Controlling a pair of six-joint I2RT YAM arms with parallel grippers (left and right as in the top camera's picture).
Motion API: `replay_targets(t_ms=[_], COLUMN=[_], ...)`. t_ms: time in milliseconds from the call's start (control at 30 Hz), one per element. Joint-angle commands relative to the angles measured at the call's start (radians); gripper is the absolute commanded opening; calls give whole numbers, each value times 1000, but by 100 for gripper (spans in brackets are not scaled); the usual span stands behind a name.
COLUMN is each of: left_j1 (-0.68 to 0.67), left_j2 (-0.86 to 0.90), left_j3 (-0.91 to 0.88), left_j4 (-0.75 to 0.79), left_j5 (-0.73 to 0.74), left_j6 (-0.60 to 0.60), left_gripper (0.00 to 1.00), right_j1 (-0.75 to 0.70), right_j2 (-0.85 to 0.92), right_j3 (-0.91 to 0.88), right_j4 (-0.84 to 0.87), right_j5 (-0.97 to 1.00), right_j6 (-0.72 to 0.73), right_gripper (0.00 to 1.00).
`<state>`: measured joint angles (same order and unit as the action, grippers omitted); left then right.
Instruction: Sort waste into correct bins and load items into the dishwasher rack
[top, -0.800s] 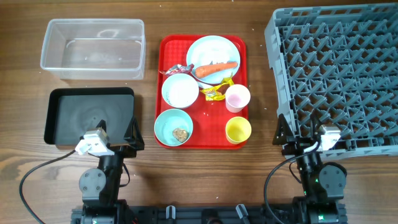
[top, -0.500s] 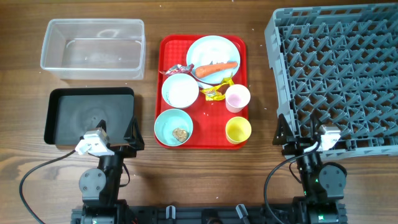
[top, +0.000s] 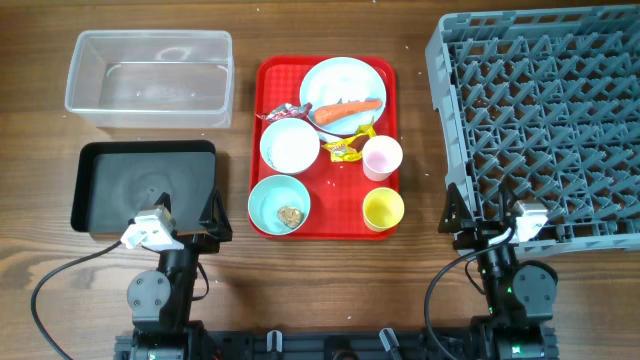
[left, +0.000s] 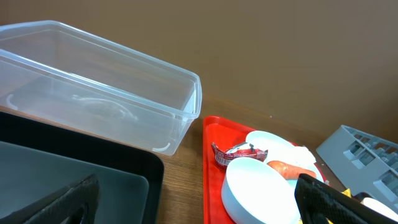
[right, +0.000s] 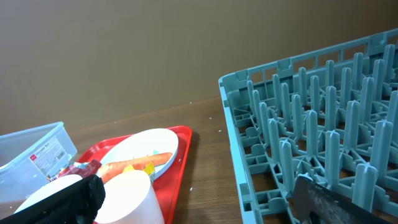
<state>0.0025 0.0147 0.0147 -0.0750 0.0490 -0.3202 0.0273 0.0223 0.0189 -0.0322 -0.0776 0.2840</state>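
Observation:
On the red tray (top: 330, 215) sit a pale blue plate (top: 340, 80) with an orange carrot (top: 350, 108), a white bowl (top: 289, 147), a teal bowl (top: 270, 198) holding a brown lump (top: 290, 216), a pink cup (top: 381, 157) and a yellow cup (top: 383, 209). A red wrapper (top: 281, 111) and a yellow wrapper (top: 345, 149) lie between them. The spoon and the rice do not show clearly. The clear tub (top: 148, 85) and the black bin (top: 140, 180) stand at the left, the grey rack (top: 540, 110) at the right. My left gripper (top: 188, 216) and right gripper (top: 485, 218) are open and empty near the front edge.
The left wrist view shows the black bin (left: 74, 168), the clear tub (left: 106, 93) and the white bowl (left: 258, 190) ahead. The right wrist view shows the pink cup (right: 134, 199), the carrot (right: 134, 165) and the rack (right: 311, 124).

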Motion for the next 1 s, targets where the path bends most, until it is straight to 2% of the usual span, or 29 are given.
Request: replay_targets(t_ms=[0,500,600,667,700,800,900,967], left_j1=[6,6,6,6,6,6,6,6], left_j2=[-9,-9,-9,-9,-9,-8,0,41], left_j3=[-9,-9,-9,-5,0,41,129,220], left_j4=[-1,0,25,112,154,149,48,-35], left_j5=[-17,-16,-17,25,28,29,29,29], left_j6=[-6,-6,-6,-6,-6,-6,9,60], left_gripper=[100,100,100,100,100,100,100,100], right_j1=[-5,-5,-5,-5,-5,-5,-5,-5], right_j2=[-5,-5,-5,-5,-5,-5,7,66], right_j3=[1,1,1,1,2,23,96,172], right_j4=[5,5,14,64,109,162,151,150], right_j5=[9,9,-3,-58,-103,-139,-157,-193], right_j6=[7,8,151,155,87,-45,-123,-159], right_gripper=[100,100,100,100,100,100,100,100])
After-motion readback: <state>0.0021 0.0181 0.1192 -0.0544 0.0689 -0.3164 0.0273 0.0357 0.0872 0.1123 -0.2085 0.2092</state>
